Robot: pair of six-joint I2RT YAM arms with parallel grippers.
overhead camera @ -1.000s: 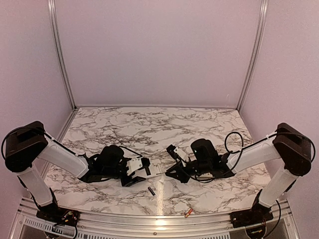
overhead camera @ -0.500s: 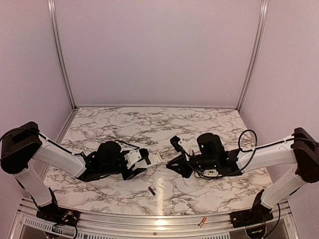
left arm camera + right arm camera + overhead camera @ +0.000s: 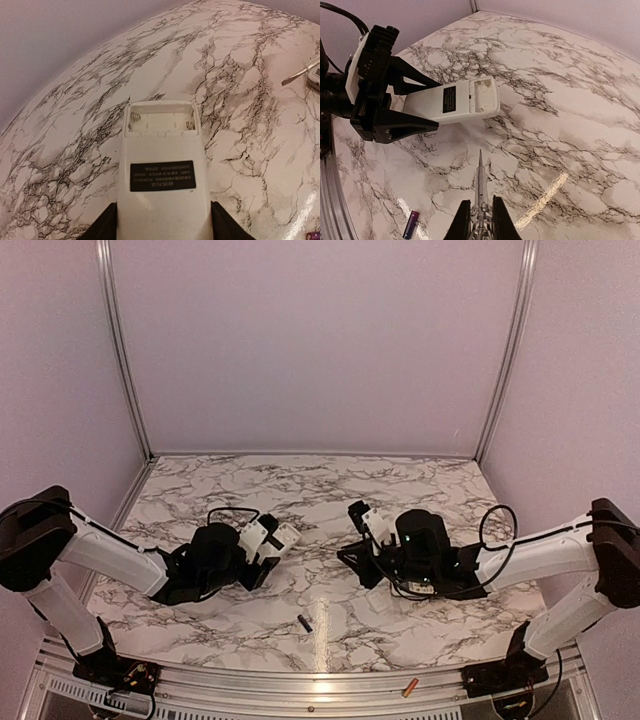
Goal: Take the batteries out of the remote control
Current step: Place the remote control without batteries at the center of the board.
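My left gripper (image 3: 163,222) is shut on the white remote control (image 3: 162,165), holding it by its sides with its back facing up. The open battery compartment (image 3: 160,120) shows bare springs and no cells. From above, the remote (image 3: 277,537) is held left of centre. My right gripper (image 3: 480,204) is shut on a thin pointed metal tool (image 3: 480,180), whose tip is a short way from the remote (image 3: 452,101). One dark battery (image 3: 305,622) lies on the marble table near the front. An orange battery (image 3: 408,687) lies on the front metal rail.
The marble table (image 3: 300,490) is enclosed by pale walls with aluminium posts (image 3: 120,350). The front edge is an aluminium rail (image 3: 300,695). A cable (image 3: 490,525) loops over the right arm. The dark battery (image 3: 411,224) lies left of the right gripper.
The left gripper has carried the remote back and to the left, away from the tool. The right gripper has drawn back slightly. The orange battery has rolled right along the front rail.
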